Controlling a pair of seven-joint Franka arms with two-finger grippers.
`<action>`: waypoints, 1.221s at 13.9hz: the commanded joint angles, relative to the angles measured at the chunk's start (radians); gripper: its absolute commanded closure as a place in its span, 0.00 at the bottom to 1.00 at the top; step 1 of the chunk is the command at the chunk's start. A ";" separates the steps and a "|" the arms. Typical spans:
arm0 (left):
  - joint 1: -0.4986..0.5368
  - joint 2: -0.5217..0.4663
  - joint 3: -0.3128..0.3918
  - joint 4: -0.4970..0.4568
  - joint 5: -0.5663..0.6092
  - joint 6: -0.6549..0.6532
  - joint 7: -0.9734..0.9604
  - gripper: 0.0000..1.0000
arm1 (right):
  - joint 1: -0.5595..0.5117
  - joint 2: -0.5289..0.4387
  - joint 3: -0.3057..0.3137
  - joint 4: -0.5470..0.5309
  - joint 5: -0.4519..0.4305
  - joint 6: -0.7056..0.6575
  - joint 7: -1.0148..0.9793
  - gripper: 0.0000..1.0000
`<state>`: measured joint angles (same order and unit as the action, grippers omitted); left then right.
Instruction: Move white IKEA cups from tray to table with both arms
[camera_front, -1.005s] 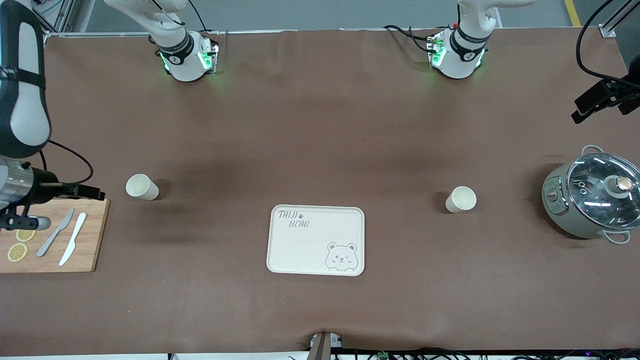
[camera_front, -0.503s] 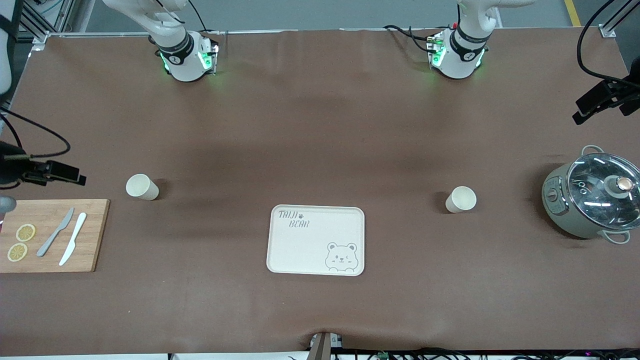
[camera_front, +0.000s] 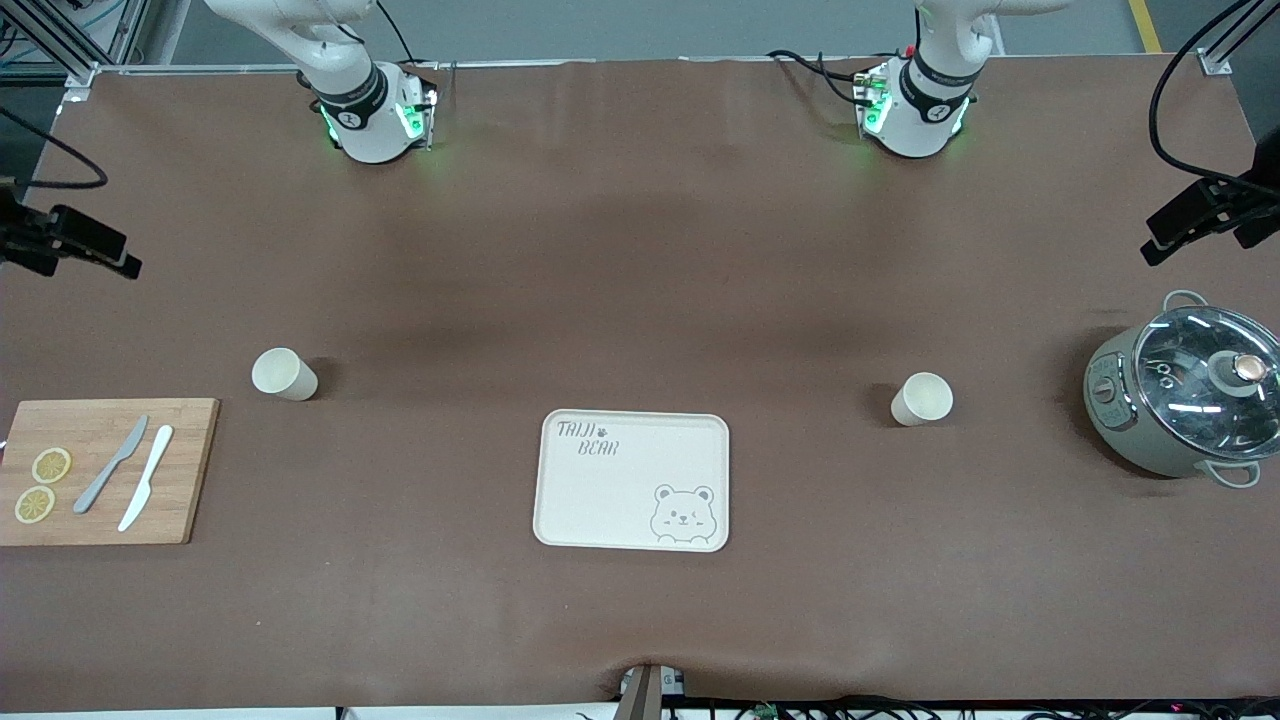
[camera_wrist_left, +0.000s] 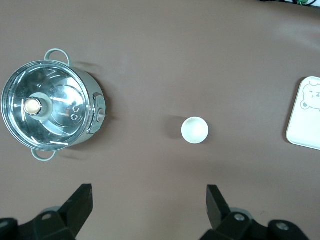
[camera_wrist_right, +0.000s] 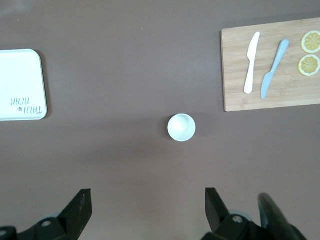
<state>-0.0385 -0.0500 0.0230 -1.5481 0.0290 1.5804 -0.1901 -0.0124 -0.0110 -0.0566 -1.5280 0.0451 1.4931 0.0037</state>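
Overhead, both grippers hung high with fingers spread wide and nothing between them. One small cream-white handleless cup (camera_front: 284, 374) stood upright toward the right arm's end of the table, beside a bamboo cutting board (camera_front: 180, 475) (carrying two knives and two lemon slices); the right gripper (camera_wrist_right: 146, 210) was above this cup (camera_wrist_right: 181, 127). A second cream-white cup (camera_front: 921, 399) stood upright toward the left arm's end, near a grey-green pot with a glass lid (camera_front: 1185, 395); the left gripper (camera_wrist_left: 149, 206) was above that cup (camera_wrist_left: 194, 130). Between the cups, slightly nearer the front camera, lay a cream bear-printed tray (camera_front: 600, 490), apart from both.
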 joint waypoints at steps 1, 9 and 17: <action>-0.001 -0.010 0.002 -0.003 0.005 0.007 0.018 0.00 | 0.035 -0.066 0.004 -0.066 -0.068 0.016 0.010 0.00; 0.000 -0.013 0.002 -0.001 0.005 0.004 0.017 0.00 | 0.025 -0.063 -0.006 -0.081 -0.082 0.016 -0.068 0.00; 0.002 -0.014 0.002 -0.003 -0.024 0.006 0.014 0.00 | 0.017 -0.060 -0.006 -0.078 -0.074 0.003 -0.068 0.00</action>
<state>-0.0381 -0.0514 0.0231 -1.5471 0.0235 1.5807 -0.1901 0.0174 -0.0511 -0.0673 -1.5887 -0.0229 1.4988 -0.0518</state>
